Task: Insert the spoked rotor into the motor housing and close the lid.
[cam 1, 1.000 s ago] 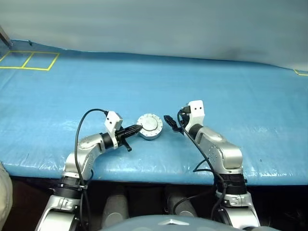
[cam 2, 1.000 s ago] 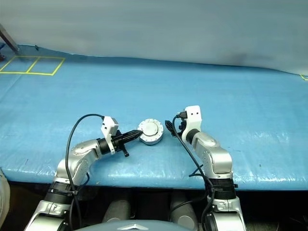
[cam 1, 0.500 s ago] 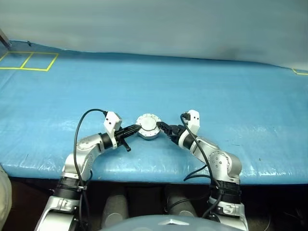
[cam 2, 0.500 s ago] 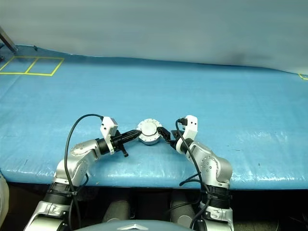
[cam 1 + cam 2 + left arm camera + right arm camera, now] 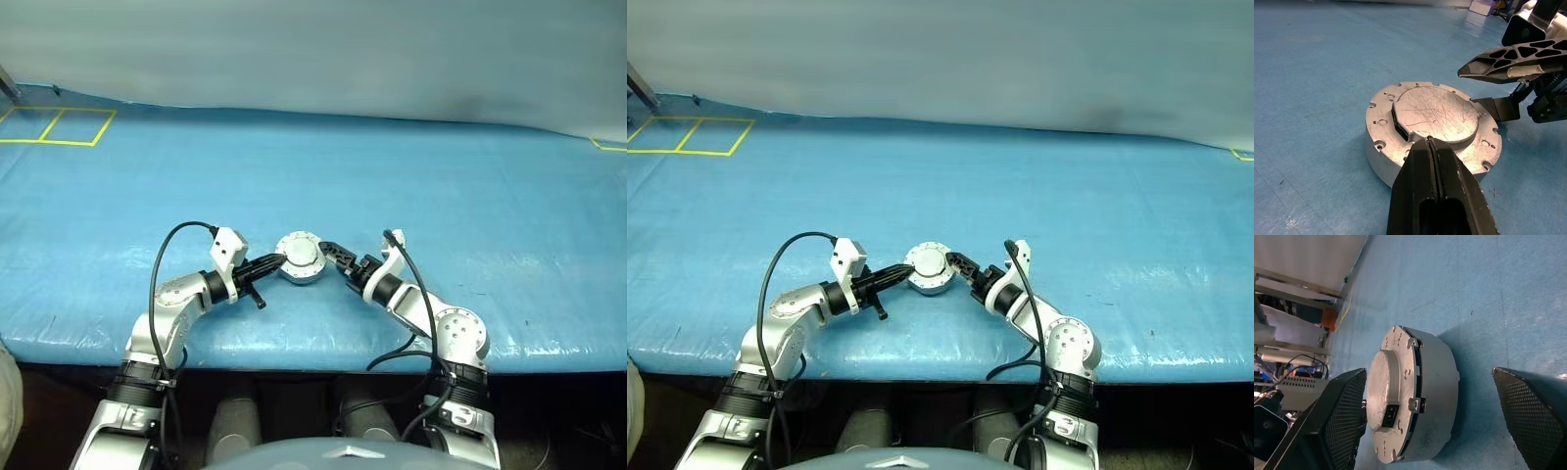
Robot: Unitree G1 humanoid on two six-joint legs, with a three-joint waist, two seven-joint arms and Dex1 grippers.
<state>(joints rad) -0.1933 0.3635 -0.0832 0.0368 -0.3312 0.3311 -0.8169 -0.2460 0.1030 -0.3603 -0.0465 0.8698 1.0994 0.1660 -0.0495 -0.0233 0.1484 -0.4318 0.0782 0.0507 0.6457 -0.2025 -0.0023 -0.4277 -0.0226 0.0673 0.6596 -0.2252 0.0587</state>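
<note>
The motor housing, a short round silver-grey metal can, is sitting near the front edge of the blue-covered table with its lid, a round grey scratched metal plate with small holes round its rim, lying flat on top, so I judge the closing is already made. From the head views I am reaching at it from both sides: my left gripper is pointing in from its left with the black fingers pressed together, tip just at the rim, and my right gripper is coming in from its right, fingers spread wide.

In my left wrist view the closed fingers are meeting the near rim of the can, holding nothing.

In my right wrist view the can is lying straight ahead between my two parted pads, flat faces turned toward them, neither pad touching it. My right arm is the one placed to clamp it.
</note>
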